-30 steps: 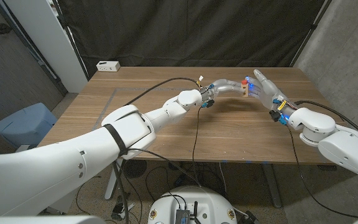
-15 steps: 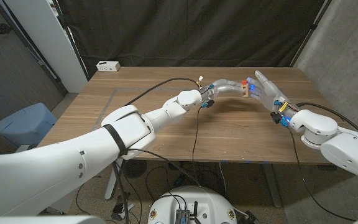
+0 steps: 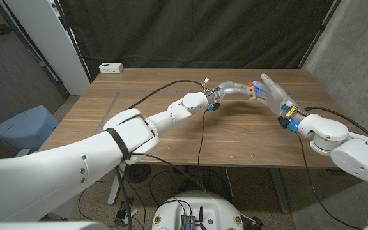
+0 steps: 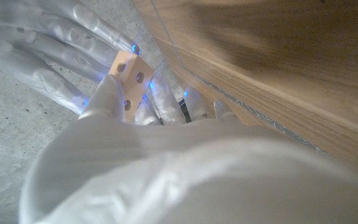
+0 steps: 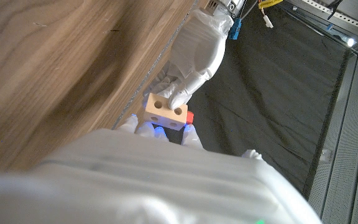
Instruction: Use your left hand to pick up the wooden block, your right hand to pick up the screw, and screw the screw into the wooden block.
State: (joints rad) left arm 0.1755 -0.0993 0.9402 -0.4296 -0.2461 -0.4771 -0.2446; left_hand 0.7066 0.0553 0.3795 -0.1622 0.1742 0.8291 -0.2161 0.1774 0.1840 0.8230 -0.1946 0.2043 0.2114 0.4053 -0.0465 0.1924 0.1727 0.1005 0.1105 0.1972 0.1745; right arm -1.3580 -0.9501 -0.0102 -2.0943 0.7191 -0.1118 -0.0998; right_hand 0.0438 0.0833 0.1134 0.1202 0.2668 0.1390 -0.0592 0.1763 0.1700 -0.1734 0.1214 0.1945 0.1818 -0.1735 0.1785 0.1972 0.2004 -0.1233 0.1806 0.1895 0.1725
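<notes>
My left hand (image 3: 234, 88) reaches across the table's far right part and holds the small wooden block (image 3: 252, 94) well above the table. The block (image 4: 129, 78) is pale with round holes, and fingers clasp its sides. The red screw (image 3: 254, 82) sits at the block's top end. My right hand (image 3: 273, 93) stands against the block from the right, its fingers reaching up. In the right wrist view the red screw (image 5: 189, 117) shows beside the block (image 5: 165, 110), right at my right fingertips (image 5: 189, 132). How deep the screw sits is hidden.
The wooden table (image 3: 145, 102) spreads bare to the left and front. A white box (image 3: 111, 67) lies at the far left corner. A black cable (image 3: 200, 137) trails from my left wrist over the front edge. A dark curtain hangs behind.
My right forearm has crept slightly to the left. Both hands, the block and the screw stay together at the same spot.
</notes>
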